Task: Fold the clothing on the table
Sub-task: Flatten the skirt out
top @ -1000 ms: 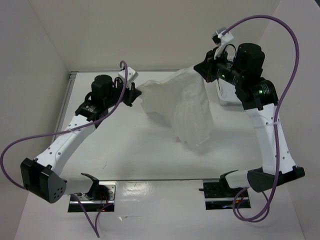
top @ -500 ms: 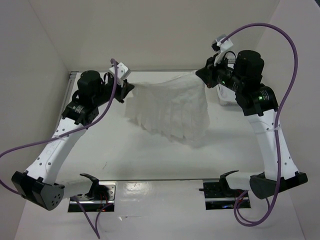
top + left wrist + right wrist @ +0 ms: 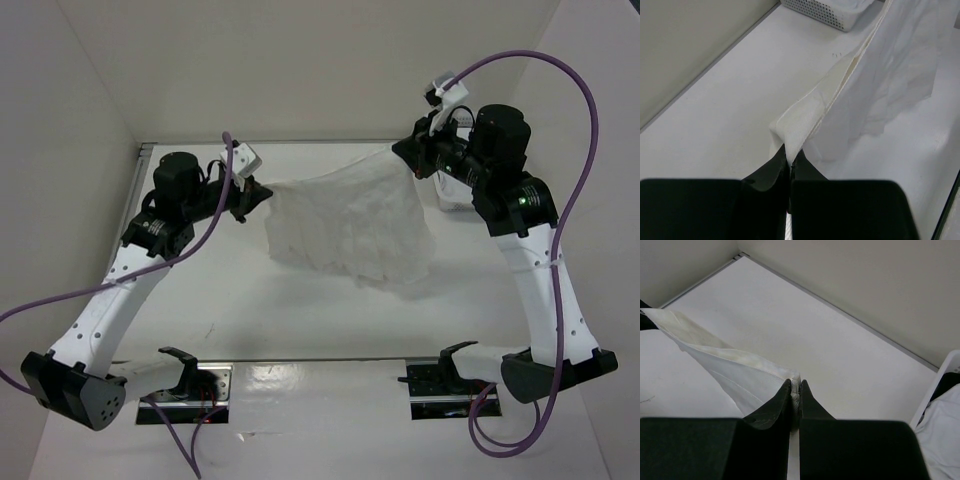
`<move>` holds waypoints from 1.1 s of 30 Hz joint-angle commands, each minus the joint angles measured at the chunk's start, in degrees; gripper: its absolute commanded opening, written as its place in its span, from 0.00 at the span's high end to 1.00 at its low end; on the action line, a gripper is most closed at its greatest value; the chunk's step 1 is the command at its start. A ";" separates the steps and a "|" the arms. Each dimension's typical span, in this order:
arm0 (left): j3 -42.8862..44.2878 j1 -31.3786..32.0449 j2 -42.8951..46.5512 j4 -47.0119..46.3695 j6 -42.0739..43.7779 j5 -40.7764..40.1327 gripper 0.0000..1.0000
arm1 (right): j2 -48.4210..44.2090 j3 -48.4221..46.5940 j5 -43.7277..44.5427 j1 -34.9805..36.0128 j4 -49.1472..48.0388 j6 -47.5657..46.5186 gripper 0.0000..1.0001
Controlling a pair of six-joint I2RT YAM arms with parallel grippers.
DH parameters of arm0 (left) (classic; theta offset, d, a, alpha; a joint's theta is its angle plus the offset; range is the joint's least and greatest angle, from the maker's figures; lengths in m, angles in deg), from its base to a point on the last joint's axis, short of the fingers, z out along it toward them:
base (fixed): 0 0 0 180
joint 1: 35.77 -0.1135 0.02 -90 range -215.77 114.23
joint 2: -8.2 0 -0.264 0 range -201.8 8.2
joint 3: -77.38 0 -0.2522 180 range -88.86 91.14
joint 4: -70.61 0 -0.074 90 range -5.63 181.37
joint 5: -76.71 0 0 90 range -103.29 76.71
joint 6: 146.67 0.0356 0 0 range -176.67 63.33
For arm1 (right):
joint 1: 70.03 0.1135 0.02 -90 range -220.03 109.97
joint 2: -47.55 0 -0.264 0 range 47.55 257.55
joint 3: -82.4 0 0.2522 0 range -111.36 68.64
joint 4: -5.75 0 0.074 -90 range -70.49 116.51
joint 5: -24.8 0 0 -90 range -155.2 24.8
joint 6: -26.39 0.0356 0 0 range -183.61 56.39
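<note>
White walls box in the worktop [image 3: 250, 310].

Top view: you have the skirt [image 3: 350, 225] slung between both arms, top edge running left to right. The hem droops toward the near side; whether it touches the worktop cannot be told. Bare room lies in front. A basket [image 3: 447, 200] crowds the right arm.

Left wrist view: left jaws pressed together on one corner, cloth leading away to the right.

Right wrist view: right jaws pinching the other corner, cloth leading left. Judgement: lay it down toward you.
</note>
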 commanded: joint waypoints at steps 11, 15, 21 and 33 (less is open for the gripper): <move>7.87 -0.46 6.43 5.88 7.49 -3.35 1.00 | -3.13 0.38 2.21 -0.28 -3.89 -0.69 1.00; 9.37 -0.46 8.54 10.98 11.26 -0.02 1.00 | -5.75 0.38 -0.59 -0.28 -2.04 -1.83 1.00; 10.07 -0.46 14.50 22.66 18.12 8.41 1.00 | -10.15 3.53 -10.67 -0.28 4.54 -8.32 1.00; 10.77 -0.46 21.90 44.03 30.35 20.46 1.00 | -11.84 2.84 -27.23 -0.28 21.96 -19.05 1.00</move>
